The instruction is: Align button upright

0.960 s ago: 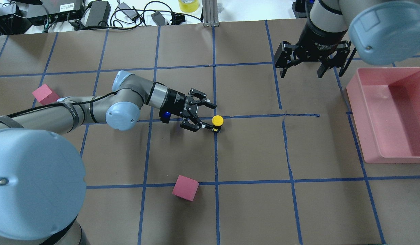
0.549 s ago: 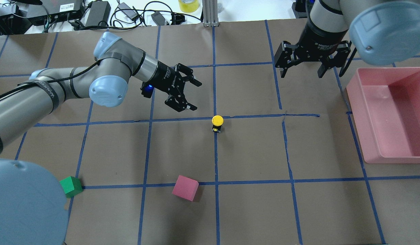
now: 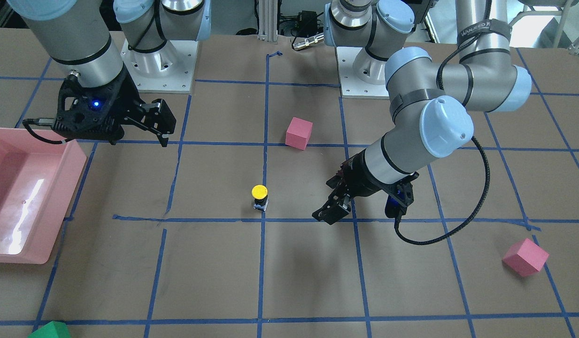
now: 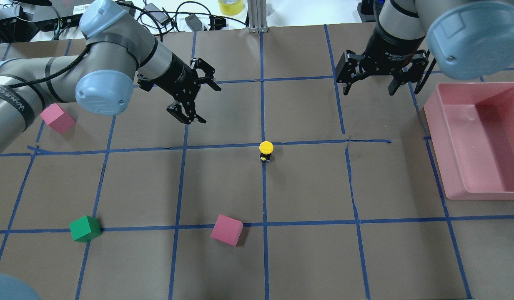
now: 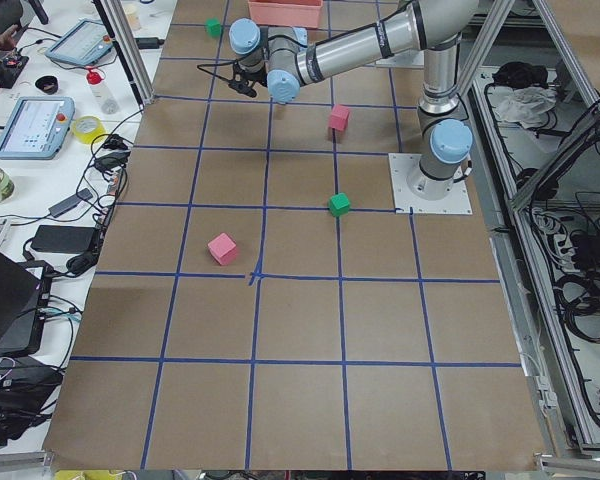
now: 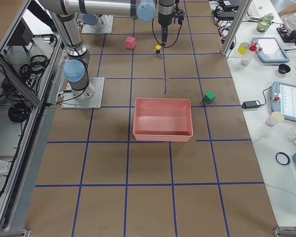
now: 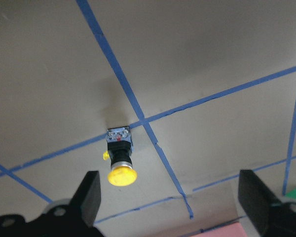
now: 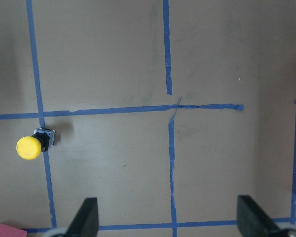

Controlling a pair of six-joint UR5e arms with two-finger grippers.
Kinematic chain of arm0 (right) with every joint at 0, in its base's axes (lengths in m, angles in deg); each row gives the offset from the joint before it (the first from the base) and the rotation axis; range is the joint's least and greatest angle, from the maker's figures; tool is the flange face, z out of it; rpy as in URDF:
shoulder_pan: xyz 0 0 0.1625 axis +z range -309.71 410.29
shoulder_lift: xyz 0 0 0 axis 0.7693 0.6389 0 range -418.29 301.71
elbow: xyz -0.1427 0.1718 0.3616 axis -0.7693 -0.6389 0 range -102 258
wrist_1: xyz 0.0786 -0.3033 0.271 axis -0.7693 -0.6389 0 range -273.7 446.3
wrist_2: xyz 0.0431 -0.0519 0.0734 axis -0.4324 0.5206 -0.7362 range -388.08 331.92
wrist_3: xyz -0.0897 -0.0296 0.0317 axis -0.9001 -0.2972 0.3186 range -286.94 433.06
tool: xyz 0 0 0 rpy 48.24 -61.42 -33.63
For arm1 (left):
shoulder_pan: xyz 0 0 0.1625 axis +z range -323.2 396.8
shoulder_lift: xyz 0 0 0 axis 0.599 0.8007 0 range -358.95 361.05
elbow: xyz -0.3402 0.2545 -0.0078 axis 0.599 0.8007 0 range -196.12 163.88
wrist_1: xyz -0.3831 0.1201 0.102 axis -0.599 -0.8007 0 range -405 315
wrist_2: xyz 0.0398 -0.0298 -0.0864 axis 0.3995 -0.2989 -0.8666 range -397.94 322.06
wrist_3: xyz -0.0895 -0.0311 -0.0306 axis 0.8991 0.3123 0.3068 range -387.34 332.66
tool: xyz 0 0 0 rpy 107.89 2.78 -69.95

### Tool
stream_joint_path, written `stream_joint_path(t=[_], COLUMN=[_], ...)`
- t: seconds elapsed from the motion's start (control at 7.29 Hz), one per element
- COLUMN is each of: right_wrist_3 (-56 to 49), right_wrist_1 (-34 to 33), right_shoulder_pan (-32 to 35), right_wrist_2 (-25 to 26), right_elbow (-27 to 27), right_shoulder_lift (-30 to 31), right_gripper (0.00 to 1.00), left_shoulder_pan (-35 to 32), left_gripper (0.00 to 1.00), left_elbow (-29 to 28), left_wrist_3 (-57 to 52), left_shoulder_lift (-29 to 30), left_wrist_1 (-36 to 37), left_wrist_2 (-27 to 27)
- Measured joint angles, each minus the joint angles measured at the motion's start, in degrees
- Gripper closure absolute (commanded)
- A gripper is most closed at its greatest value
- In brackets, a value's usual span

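The button (image 4: 266,151) stands upright on its silvery base, yellow cap on top, at a crossing of blue tape lines mid-table; it also shows as the button (image 3: 259,196), (image 7: 120,158), (image 8: 34,144). My left gripper (image 4: 210,106) hovers open and empty, well back and to the left of the button, and appears again as the left gripper (image 3: 323,201), (image 7: 172,207). The right gripper (image 4: 369,89) hangs open and empty over the far right of the table, seen too as the right gripper (image 3: 139,136), (image 8: 170,222).
A pink bin (image 4: 436,125) sits at the right edge. One pink cube (image 4: 226,230) lies near the front centre, another pink cube (image 4: 56,118) at the left, and a green cube (image 4: 85,228) at the front left. Cables and power bricks (image 4: 119,16) line the far edge.
The left arm has drawn back from the button, up and toward the far left, its gripper staying open. The button has stayed upright in place. The right arm is unmoved.
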Motion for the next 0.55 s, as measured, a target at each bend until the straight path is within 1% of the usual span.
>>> stream_joint_path(t=[0.27,0.41,0.55], right_wrist_3=[0.0,0.0,0.0], right_wrist_1=[0.0,0.0,0.0], right_shoulder_pan=[0.0,0.0,0.0], right_wrist_2=[-0.1,-0.1,-0.1], right_elbow=[0.0,0.0,0.0], right_shoulder_lift=[0.0,0.0,0.0], right_gripper=[0.0,0.0,0.0], left_shoulder_pan=[-0.1,-0.1,-0.2], left_gripper=[0.0,0.0,0.0], left_elbow=[-3.1,-4.2,-4.7], left_wrist_3=[-14.8,-22.9,-31.5], left_shoulder_lift=[-3.5,-5.7,-8.1], left_wrist_1=[-7.8,-10.1,-11.1], left_wrist_2=[11.4,15.8,18.6])
